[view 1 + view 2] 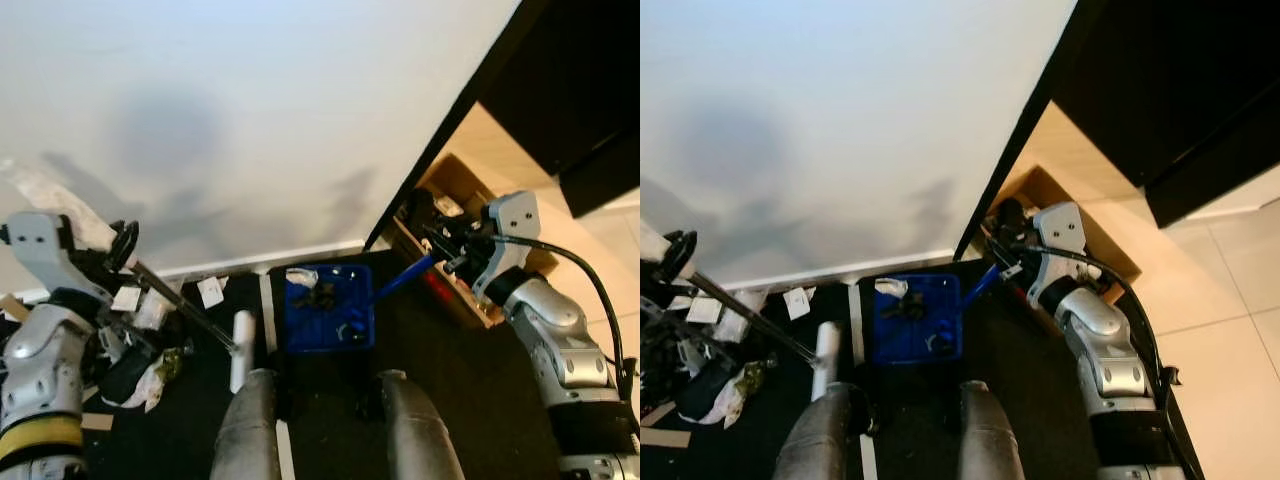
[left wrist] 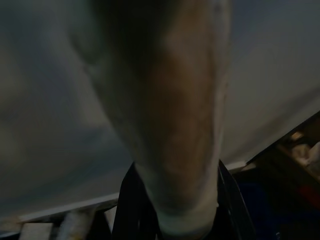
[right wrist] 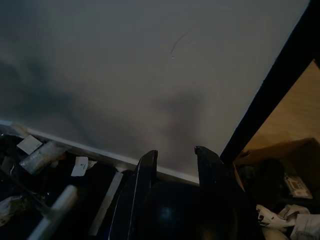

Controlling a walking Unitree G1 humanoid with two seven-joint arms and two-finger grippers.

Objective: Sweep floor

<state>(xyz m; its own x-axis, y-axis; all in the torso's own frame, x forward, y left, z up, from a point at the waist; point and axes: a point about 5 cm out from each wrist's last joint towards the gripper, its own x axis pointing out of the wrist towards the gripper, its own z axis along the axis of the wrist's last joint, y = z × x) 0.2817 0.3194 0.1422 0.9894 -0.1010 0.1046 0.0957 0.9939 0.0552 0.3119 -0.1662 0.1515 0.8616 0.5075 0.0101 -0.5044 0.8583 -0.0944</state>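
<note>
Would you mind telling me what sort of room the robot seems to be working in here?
Probably a corner of a home: a white wall with a baseboard, a dark floor strewn with paper scraps, pale tiles nearby, and a cardboard box of clutter beside a blue dustpan.

white wall (image 1: 250, 110) seen ahead, white baseboard (image 1: 300, 255) along its foot | open cardboard box (image 1: 455, 195) set on pale tiled floor (image 1: 1230, 290) beside black cabinet (image 1: 1180, 90) | dark mat (image 1: 470, 390) laid below wall

No legible text or labels.
</note>
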